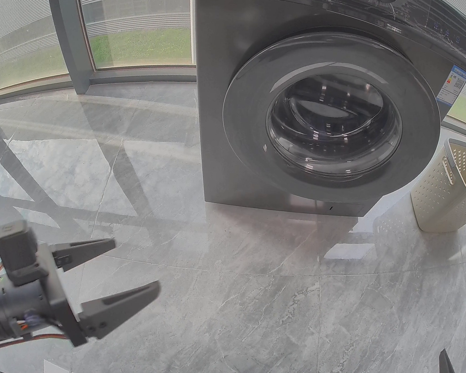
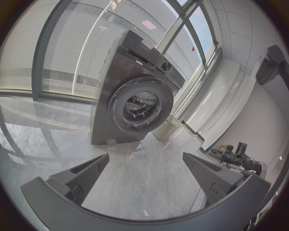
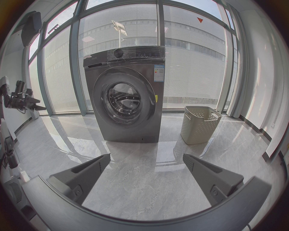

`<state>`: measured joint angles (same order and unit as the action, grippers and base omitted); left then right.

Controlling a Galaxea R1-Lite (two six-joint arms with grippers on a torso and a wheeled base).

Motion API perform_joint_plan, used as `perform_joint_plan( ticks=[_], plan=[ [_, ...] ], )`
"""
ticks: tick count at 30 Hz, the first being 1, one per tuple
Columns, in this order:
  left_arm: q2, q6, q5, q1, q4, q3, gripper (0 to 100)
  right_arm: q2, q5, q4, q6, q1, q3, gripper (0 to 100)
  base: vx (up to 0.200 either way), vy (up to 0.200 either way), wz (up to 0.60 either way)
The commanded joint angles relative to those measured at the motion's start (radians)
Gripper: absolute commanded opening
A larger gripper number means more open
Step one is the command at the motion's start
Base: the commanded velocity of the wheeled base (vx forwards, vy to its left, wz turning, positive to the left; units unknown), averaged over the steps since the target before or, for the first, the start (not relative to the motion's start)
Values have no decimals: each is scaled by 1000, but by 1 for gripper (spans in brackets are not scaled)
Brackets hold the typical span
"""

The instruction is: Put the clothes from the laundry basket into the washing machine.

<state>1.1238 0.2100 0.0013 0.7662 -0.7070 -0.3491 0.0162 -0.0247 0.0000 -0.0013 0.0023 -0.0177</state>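
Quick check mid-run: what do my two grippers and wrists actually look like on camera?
Both the left gripper and right gripper have two dark grey, wedge-shaped fingers that taper to ribbed inner tips, mounted on a grey curved bracket. The left wrist carries a boxy grey module, with orange and black cables looping beneath it.

Both robot arms held low.
Grey plastic left gripper (image 1: 135, 265) and dark right gripper (image 1: 459, 357): fingers spread wide, empty.
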Motion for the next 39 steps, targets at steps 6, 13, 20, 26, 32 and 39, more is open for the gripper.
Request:
perform_joint_plan(
  ticks=[6, 13, 20, 26, 32, 39],
  plan=[
    [-496, -3, -40, -160, 66, 305, 100, -16, 0, 0, 0, -1, 15, 100, 0, 0, 0],
    [-700, -4, -41, -242, 195, 348, 100, -16, 0, 0, 0, 1, 15, 100, 0, 0, 0],
    [-877, -6, -80, -341, 325, 348, 100, -16, 0, 0, 0, 1, 15, 100, 0, 0, 0],
    [-967, -8, -90, -446, 391, 349, 100, -16, 0, 0, 0, 1, 15, 100, 0, 0, 0],
    [-1046, -35, -86, -501, 465, 349, 100, -16, 0, 0, 0, 1, 15, 100, 0, 0, 0],
    [-1032, -43, -33, -593, 501, 349, 100, -16, 0, 0, 0, 1, 15, 100, 0, 0, 0]
  ],
)
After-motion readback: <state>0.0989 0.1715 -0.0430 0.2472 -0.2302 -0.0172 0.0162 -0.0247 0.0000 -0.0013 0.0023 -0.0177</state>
